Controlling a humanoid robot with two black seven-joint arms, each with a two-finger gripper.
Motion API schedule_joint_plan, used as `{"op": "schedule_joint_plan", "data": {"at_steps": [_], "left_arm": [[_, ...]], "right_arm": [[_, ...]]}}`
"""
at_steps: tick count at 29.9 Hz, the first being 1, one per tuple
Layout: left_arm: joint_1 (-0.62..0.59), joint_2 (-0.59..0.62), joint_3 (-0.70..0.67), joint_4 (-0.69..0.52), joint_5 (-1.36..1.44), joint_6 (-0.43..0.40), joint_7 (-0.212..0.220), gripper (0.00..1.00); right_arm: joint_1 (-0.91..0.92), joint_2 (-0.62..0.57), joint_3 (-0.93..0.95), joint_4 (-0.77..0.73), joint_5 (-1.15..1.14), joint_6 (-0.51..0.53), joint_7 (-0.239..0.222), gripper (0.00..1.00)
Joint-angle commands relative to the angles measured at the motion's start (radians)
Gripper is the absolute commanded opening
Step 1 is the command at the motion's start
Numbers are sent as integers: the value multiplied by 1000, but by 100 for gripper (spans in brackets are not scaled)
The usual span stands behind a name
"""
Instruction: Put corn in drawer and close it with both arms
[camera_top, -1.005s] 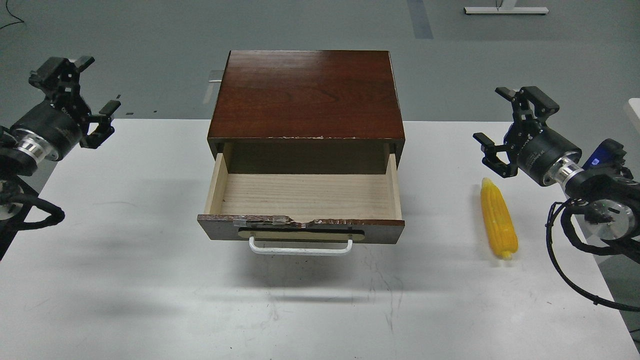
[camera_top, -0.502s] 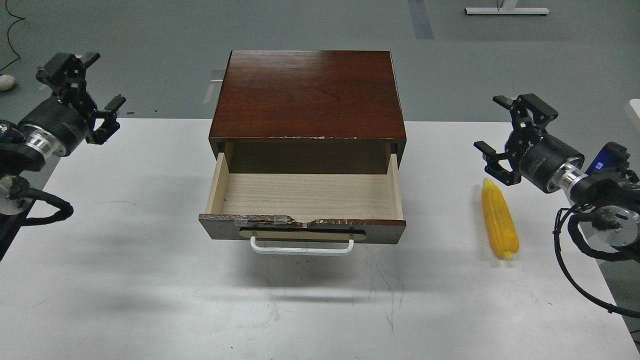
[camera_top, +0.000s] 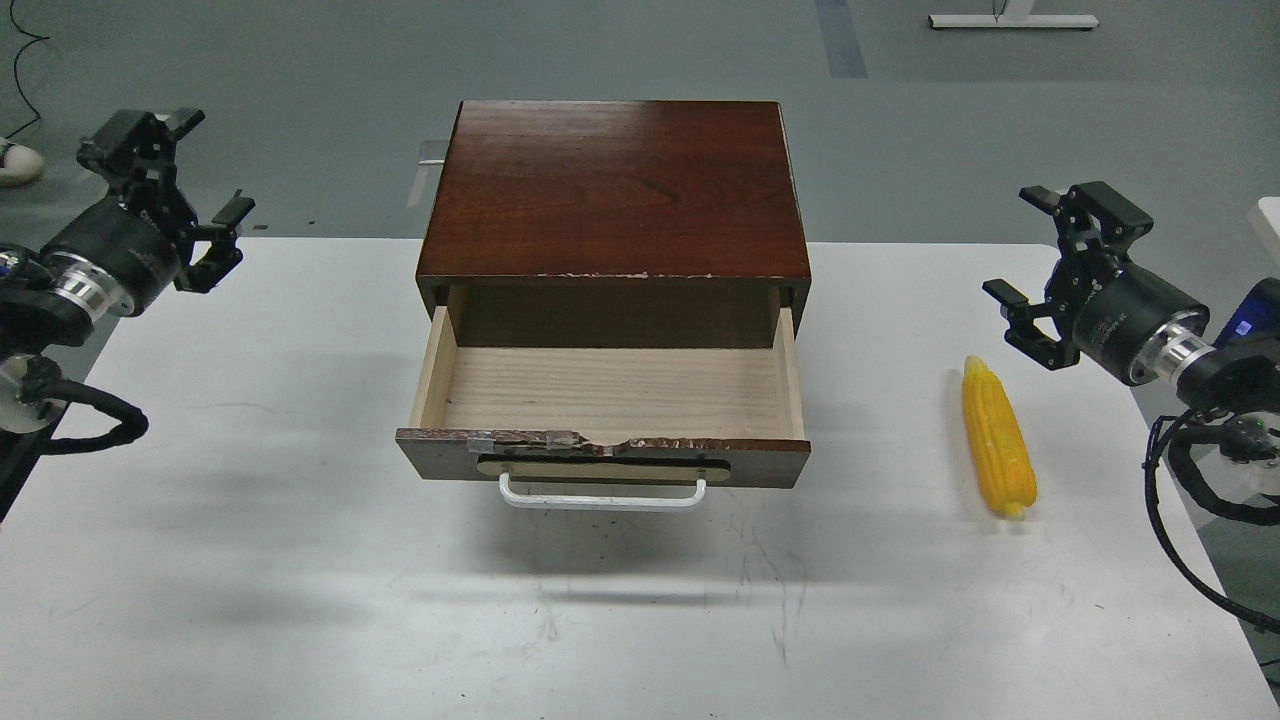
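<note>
The yellow corn (camera_top: 997, 437) lies on the white table, right of the drawer, its tapered end pointing away from me. The drawer (camera_top: 606, 458) stands pulled out of the dark brown cabinet (camera_top: 614, 190); its pale wood interior is empty and its white bar handle (camera_top: 601, 494) faces me. My right gripper (camera_top: 1032, 242) is open and empty, raised above the table just behind and right of the corn. My left gripper (camera_top: 210, 165) is open and empty, raised at the table's far left edge, well away from the drawer.
The white table (camera_top: 300, 560) reaches from the front edge up to the cabinet. Black cables hang from both wrists near the table's side edges. Grey floor lies behind the table, with a white frame base (camera_top: 1010, 20) at the far right.
My right gripper has drawn back to the right, away from the corn's tip. My left gripper has barely moved. Corn and drawer have not moved.
</note>
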Motion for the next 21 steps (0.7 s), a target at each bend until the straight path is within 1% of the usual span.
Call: {"op": "schedule_joint_plan", "data": {"at_steps": [1, 17, 20, 21], "left_arm": [[2, 3, 0, 0, 0, 0, 0, 98], [8, 1, 0, 0, 0, 0, 0, 98], [8, 1, 0, 0, 0, -2, 0, 98], [8, 3, 0, 0, 0, -2, 0, 98]], "right_arm": [[-2, 2, 11, 0, 0, 1, 2, 100], [-6, -1, 5, 1, 0, 1, 2, 100], [-6, -20, -23, 8, -40, 5, -8, 100], [1, -47, -46, 8, -117, 7, -24, 100]]}}
